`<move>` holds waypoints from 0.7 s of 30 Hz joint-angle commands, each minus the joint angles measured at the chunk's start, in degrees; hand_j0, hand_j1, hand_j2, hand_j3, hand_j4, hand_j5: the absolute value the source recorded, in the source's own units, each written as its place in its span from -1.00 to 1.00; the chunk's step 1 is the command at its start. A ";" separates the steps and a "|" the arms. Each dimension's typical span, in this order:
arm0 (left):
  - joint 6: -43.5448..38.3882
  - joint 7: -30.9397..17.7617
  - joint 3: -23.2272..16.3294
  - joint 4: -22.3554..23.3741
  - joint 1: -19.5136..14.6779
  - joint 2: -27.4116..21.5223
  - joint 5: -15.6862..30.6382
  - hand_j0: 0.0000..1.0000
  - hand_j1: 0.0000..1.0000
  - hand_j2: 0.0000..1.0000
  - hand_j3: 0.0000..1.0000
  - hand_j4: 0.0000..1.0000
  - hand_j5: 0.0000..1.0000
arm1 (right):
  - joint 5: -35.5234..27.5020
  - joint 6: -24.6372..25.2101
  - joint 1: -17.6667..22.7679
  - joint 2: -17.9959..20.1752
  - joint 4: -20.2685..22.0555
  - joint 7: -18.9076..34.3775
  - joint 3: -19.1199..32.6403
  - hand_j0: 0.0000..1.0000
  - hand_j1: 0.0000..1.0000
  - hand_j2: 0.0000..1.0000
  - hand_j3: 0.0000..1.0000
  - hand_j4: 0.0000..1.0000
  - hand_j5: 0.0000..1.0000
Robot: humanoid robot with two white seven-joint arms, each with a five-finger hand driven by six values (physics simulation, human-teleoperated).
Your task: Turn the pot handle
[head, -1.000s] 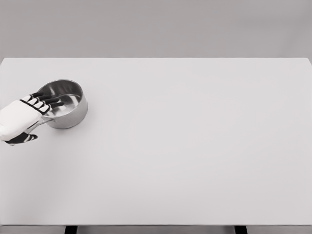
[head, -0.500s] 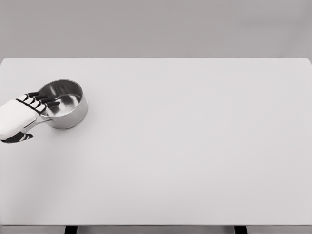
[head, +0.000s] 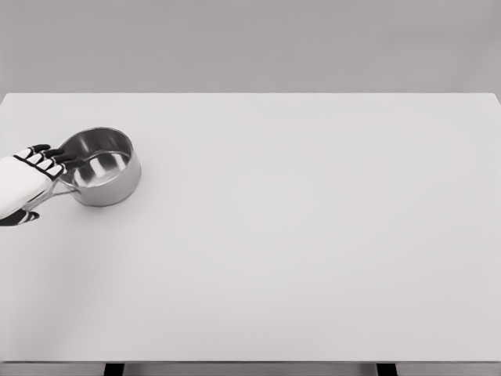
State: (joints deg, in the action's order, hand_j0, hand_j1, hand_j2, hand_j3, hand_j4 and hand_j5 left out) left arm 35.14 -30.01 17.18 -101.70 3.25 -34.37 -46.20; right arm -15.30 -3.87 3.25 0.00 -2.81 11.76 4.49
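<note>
Pot rim beside left fingers.

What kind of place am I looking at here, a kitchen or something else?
Probably not a real kitchen: it looks like a simulated test bench. A plain white table stands before a blank grey wall, with just one steel pot and the robot's left hand at its handle.

A wide, pale counter fills nearly the whole view, its far edge running straight against a grey backdrop. The only thing standing on it is a shiny steel pot, upright at the far left, its thin handle pointing toward the near left edge.
</note>
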 commanded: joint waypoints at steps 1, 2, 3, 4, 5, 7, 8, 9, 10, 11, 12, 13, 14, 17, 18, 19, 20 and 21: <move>-0.14 0.04 0.05 0.10 0.00 -0.08 -0.03 1.00 1.00 1.00 1.00 1.00 1.00 | 0.01 0.01 0.00 0.00 0.00 0.01 0.00 1.00 1.00 1.00 1.00 1.00 1.00; -0.14 0.04 -0.04 0.28 -0.09 -0.17 -0.03 1.00 1.00 1.00 1.00 1.00 1.00 | 0.01 0.01 0.00 0.00 0.00 0.01 0.00 1.00 1.00 1.00 1.00 1.00 1.00; -0.14 0.04 -0.04 0.36 -0.09 -0.17 -0.03 1.00 1.00 1.00 1.00 1.00 1.00 | 0.01 0.01 0.00 0.00 0.00 0.01 0.00 1.00 1.00 1.00 1.00 1.00 1.00; -0.14 0.04 -0.04 0.36 -0.17 -0.17 -0.12 1.00 1.00 1.00 1.00 1.00 1.00 | 0.01 0.01 0.00 0.00 0.00 0.01 0.00 1.00 1.00 1.00 1.00 1.00 1.00; -0.14 0.04 -0.04 0.54 -0.18 -0.17 -0.12 1.00 1.00 1.00 1.00 1.00 1.00 | 0.01 0.01 0.00 0.00 0.00 0.01 0.00 1.00 1.00 1.00 1.00 1.00 1.00; -0.14 0.04 -0.04 0.98 -0.35 -0.26 -0.47 1.00 1.00 1.00 1.00 1.00 1.00 | 0.01 -0.08 0.00 0.00 0.00 0.01 0.00 1.00 1.00 1.00 1.00 1.00 1.00; -0.14 0.04 -0.04 1.07 -0.35 -0.26 -0.47 1.00 1.00 1.00 1.00 1.00 1.00 | 0.01 0.01 0.00 0.00 0.00 0.01 0.00 1.00 1.00 1.00 1.00 1.00 1.00; -0.14 0.04 -0.04 1.07 -0.70 -0.26 -0.47 1.00 1.00 1.00 1.00 1.00 1.00 | 0.01 0.01 0.00 0.00 0.00 0.01 0.00 1.00 1.00 1.00 1.00 1.00 1.00; -0.14 0.04 -0.04 1.68 -0.88 -0.26 -0.47 1.00 1.00 1.00 1.00 1.00 1.00 | 0.01 0.01 0.00 0.00 0.00 0.01 0.00 1.00 1.00 1.00 1.00 1.00 1.00; -0.14 -0.05 -0.04 2.03 -1.05 -0.35 -0.47 1.00 1.00 1.00 1.00 1.00 1.00 | 0.01 0.01 0.00 0.00 0.00 0.01 0.00 1.00 1.00 1.00 1.00 1.00 1.00; -0.14 0.04 -0.04 2.56 -1.49 -0.35 -0.56 1.00 1.00 1.00 1.00 1.00 1.00 | 0.01 0.01 0.00 0.00 0.00 0.01 0.00 1.00 1.00 1.00 1.00 1.00 1.00; -0.14 0.04 -0.04 2.91 -1.67 -0.26 -0.56 1.00 1.00 1.00 1.00 1.00 1.00 | 0.01 0.01 0.00 0.00 0.00 0.01 0.00 1.00 1.00 1.00 1.00 1.00 1.00; -0.14 0.04 -0.04 3.09 -1.93 -0.35 -0.56 1.00 1.00 1.00 1.00 1.00 1.00 | 0.01 0.01 0.00 0.00 0.00 0.01 0.00 1.00 1.00 1.00 1.00 1.00 1.00; -0.14 -0.05 -0.12 4.32 -2.46 -0.35 -0.56 1.00 1.00 1.00 1.00 1.00 1.00 | 0.01 0.01 0.00 0.00 0.00 0.01 0.00 1.00 1.00 1.00 1.00 1.00 1.00; -0.14 -0.05 -0.12 4.58 -2.64 -0.35 -0.56 1.00 1.00 1.00 1.00 1.00 1.00 | 0.01 0.01 0.00 0.00 0.00 0.01 0.00 1.00 1.00 1.00 1.00 1.00 1.00; -0.14 0.04 -0.12 4.85 -2.90 -0.35 -0.56 1.00 1.00 1.00 1.00 1.00 1.00 | 0.01 0.01 0.00 0.00 0.00 0.01 0.00 1.00 1.00 1.00 1.00 1.00 1.00; -0.14 0.04 -0.12 5.02 -3.43 -0.35 -0.56 1.00 1.00 1.00 1.00 1.00 1.00 | 0.01 0.01 0.00 0.00 0.00 0.01 0.00 1.00 1.00 1.00 1.00 1.00 1.00; -0.14 0.04 -0.12 5.37 -3.52 -0.35 -0.56 1.00 1.00 1.00 1.00 1.00 1.00 | 0.01 0.01 0.00 0.00 0.00 0.01 0.00 1.00 1.00 1.00 1.00 1.00 1.00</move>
State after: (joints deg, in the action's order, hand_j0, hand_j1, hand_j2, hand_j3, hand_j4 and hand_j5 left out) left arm 35.13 -30.02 17.04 -96.98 -0.35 -34.68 -47.03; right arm -15.30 -3.88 3.25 0.00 -2.81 11.76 4.49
